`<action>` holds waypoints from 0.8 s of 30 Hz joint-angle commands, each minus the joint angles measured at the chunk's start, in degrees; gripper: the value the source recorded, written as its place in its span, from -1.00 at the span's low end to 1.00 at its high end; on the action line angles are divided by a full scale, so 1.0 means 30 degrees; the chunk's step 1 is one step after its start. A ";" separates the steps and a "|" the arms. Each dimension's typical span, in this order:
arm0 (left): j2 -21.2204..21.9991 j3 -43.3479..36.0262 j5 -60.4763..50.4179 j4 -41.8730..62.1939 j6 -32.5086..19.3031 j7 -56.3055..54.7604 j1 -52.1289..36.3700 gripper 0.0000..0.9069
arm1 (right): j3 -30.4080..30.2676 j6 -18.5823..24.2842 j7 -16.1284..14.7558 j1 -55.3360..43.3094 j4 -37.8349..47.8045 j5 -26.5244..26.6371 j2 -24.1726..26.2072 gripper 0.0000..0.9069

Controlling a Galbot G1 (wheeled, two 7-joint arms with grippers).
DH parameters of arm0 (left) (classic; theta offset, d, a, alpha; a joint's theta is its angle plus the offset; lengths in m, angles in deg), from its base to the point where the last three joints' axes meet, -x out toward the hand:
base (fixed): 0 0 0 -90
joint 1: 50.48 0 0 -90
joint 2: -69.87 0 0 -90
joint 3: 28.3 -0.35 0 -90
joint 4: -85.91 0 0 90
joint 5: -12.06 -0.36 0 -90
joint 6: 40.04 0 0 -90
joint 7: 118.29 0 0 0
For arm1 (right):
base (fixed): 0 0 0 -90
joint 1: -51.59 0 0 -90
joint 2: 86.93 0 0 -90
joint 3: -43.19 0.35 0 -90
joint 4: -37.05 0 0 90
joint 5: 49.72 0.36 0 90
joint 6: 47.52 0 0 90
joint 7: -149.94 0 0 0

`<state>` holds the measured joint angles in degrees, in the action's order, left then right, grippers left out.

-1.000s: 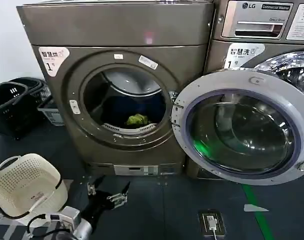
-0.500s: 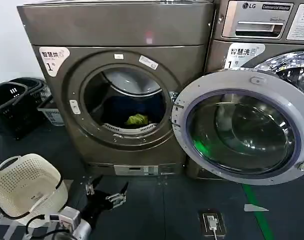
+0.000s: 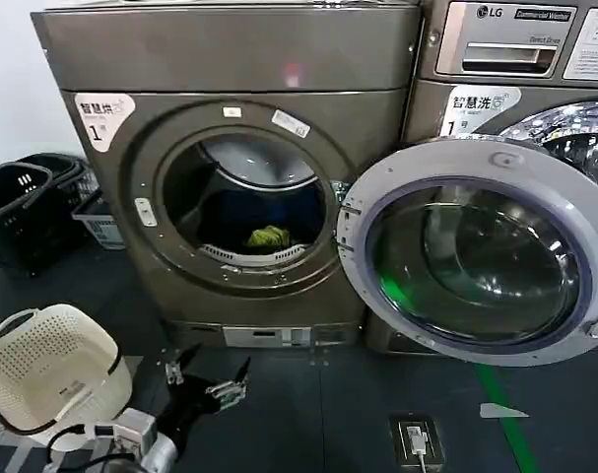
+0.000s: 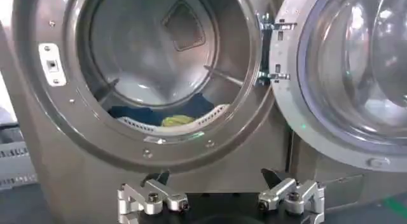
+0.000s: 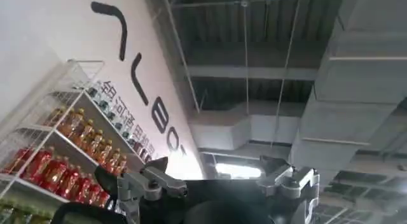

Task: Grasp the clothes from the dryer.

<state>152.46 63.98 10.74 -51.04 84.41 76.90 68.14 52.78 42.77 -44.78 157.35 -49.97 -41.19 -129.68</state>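
The dryer (image 3: 230, 59) is the big bronze-grey machine with a white "1" sticker; its glass door (image 3: 476, 251) hangs swung open to the right. Inside the drum, low at the front lip, lies the clothes (image 3: 268, 236), a small yellow-green bundle, which the left wrist view shows as the clothes (image 4: 177, 120) next to dark blue fabric. My left gripper (image 3: 208, 372) hovers low over the floor in front of the dryer, below the porthole, open and empty (image 4: 217, 181). The right gripper (image 5: 213, 171) points up at the ceiling, open with nothing between its fingers.
A cream perforated basket (image 3: 47, 365) sits on the floor at my left. Dark baskets (image 3: 23, 202) stand left of the dryer. The LG machine (image 3: 520, 59) is on the right behind the open door. A floor socket (image 3: 417, 439) and green tape (image 3: 510, 424) lie ahead right.
The view has shifted very slightly; the left gripper has barely moved. The clothes have not moved.
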 commanded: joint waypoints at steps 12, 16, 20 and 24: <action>-0.0042 0.0003 -0.0112 0.0543 -0.0084 -0.0060 -0.0422 1.00 | 0.0033 0.0164 -0.0107 0.0078 -0.0035 0.0122 -0.0043 1.00; 0.0032 0.0005 -0.0199 0.0523 -0.0110 -0.0242 -0.0437 1.00 | -0.0014 0.0093 -0.0108 0.0073 -0.0138 0.0241 -0.0011 1.00; 0.0104 -0.0004 -0.0199 0.0408 -0.0099 -0.0344 -0.0385 1.00 | 0.0040 0.0113 -0.0147 0.0089 -0.0102 0.0278 0.0074 1.00; 0.0357 0.0063 -0.0329 0.0032 -0.0094 -0.0488 -0.0435 1.00 | 0.0024 0.0099 -0.0203 0.0044 -0.0064 0.0291 0.0103 1.00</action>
<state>153.23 64.10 10.07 -50.36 84.16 75.78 66.92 52.85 43.14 -45.40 157.47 -50.13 -40.37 -129.34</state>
